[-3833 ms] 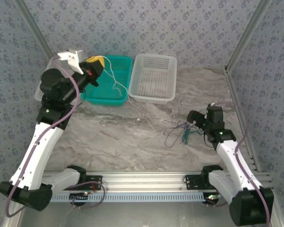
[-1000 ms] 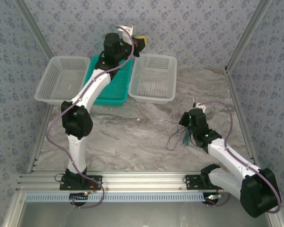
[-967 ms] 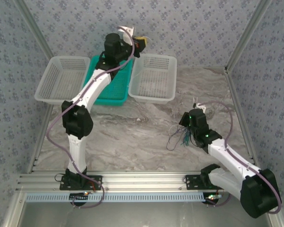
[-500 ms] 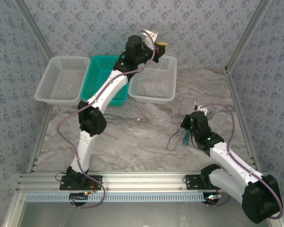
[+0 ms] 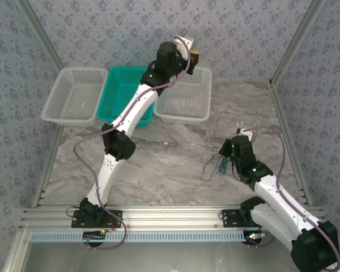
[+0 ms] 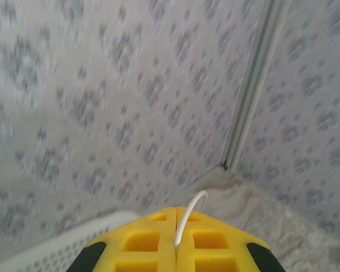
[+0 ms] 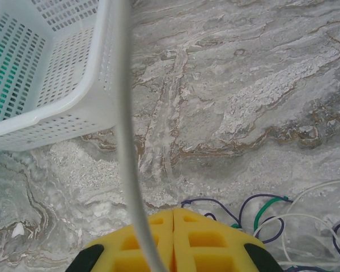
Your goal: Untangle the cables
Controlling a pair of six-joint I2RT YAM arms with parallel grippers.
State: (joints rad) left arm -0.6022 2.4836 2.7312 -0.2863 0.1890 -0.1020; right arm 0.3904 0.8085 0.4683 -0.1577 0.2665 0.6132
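The cables (image 5: 215, 164) lie as a small tangle of dark, green and pale strands on the marble table, right of centre. My right gripper (image 5: 222, 152) is held above the table at the tangle's right edge. In the right wrist view its yellow jaws (image 7: 174, 213) are shut, and purple, green and white strands (image 7: 260, 211) lie just to their right. A white strand (image 7: 124, 130) runs across the left finger, and I cannot tell whether it is pinched. My left gripper (image 5: 194, 54) is raised high at the back, above the right white basket (image 5: 181, 118). Its jaws (image 6: 175, 214) are shut on a thin white cable (image 6: 188, 215).
A teal basket (image 5: 119, 90) and another white basket (image 5: 73, 93) stand at the back left. The right white basket (image 7: 56, 68) fills the upper left of the right wrist view. Patterned walls and metal corner posts enclose the table.
The left arm has swung right, from above the teal basket to above the right white basket. The right gripper has edged slightly left beside the tangle.
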